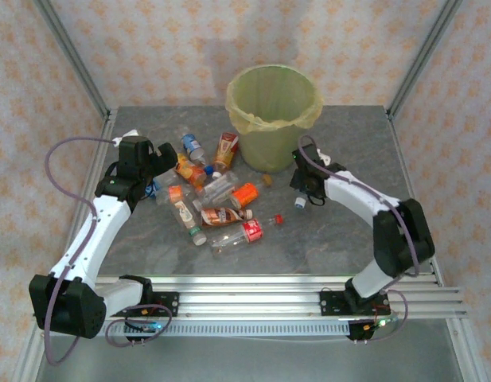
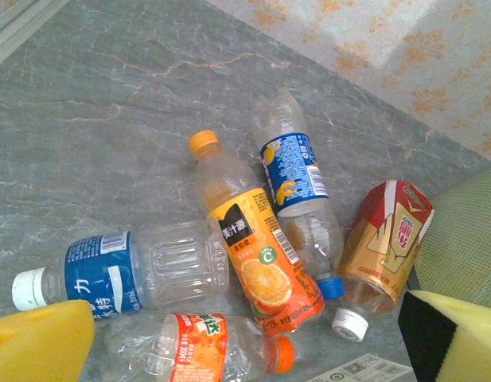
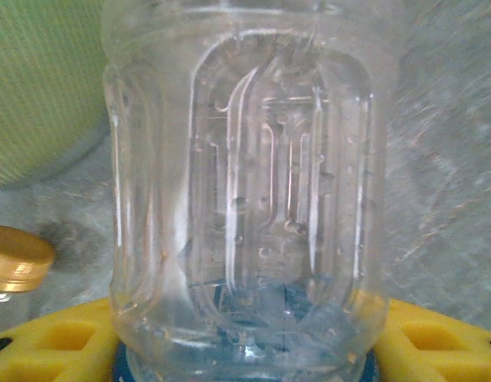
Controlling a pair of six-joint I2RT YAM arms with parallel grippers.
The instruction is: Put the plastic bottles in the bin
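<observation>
My right pincer (image 3: 245, 350) pinches a clear bottle (image 3: 245, 183) beside the bin (image 3: 38, 87), while my left pincer (image 2: 245, 342) hangs spread above scattered bottles (image 2: 261, 263).

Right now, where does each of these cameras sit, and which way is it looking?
Top: fixed above, behind the arms, looking down on table, bin, plastic bottles; both arms show.
Left wrist: on the left arm, facing down at bottles; yellow fingers at bottom.
Right wrist: close on a clear bottle in the right hand.
Shared: all three catch the bin.
</observation>
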